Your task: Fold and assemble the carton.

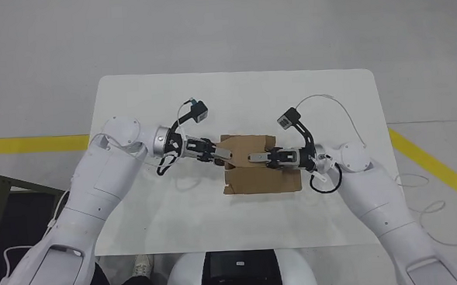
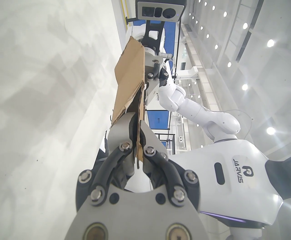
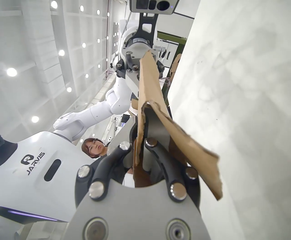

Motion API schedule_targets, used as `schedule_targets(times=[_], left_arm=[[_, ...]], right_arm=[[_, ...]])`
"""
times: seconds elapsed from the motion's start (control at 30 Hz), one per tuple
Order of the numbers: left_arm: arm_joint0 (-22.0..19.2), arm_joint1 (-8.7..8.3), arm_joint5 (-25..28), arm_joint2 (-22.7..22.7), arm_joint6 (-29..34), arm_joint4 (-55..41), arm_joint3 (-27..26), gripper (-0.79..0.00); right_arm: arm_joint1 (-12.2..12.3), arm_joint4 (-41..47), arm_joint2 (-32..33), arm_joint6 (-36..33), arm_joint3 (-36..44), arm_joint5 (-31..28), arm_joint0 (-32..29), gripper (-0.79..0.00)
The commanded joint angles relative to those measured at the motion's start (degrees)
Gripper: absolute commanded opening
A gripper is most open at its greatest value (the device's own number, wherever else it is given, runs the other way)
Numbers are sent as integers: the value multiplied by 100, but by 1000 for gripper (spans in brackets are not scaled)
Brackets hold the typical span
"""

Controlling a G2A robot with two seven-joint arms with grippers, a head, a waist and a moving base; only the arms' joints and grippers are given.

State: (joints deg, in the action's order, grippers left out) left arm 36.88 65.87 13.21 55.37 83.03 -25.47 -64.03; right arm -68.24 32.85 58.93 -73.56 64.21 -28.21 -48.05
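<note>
Brown cardboard carton (image 1: 263, 179), gripped from both sides at the middle of the white table (image 1: 133, 108).
It sits at the centre of the top view, its long axis running left to right across the frame. The left gripper (image 1: 223, 155) extends in from the frame's left and the right gripper (image 1: 254, 157) from the right, elbows bent, each clamped tight on a carton panel near its upper edge.
</note>
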Motion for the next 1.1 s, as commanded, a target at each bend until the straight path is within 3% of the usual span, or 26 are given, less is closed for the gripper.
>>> schedule_targets(times=[0.0,0.03,0.07,0.5,1.07], left_arm=[[8,-7,-8,14,21,-9,-22,-600],[14,-12,-11,26,25,-15,-36,-403],[19,-19,-12,47,18,-20,-40,-3],[183,-182,-89,565,-203,-94,-111,0],[276,-164,-32,545,-455,-353,-336,0]], right_arm=[[2,3,10,-4,-9,8,-4,-785],[3,0,14,-4,-9,10,-5,-785],[4,0,19,-7,-8,11,-5,-785],[46,-155,162,85,18,109,-10,-785],[126,-795,271,547,595,393,-246,-785]])
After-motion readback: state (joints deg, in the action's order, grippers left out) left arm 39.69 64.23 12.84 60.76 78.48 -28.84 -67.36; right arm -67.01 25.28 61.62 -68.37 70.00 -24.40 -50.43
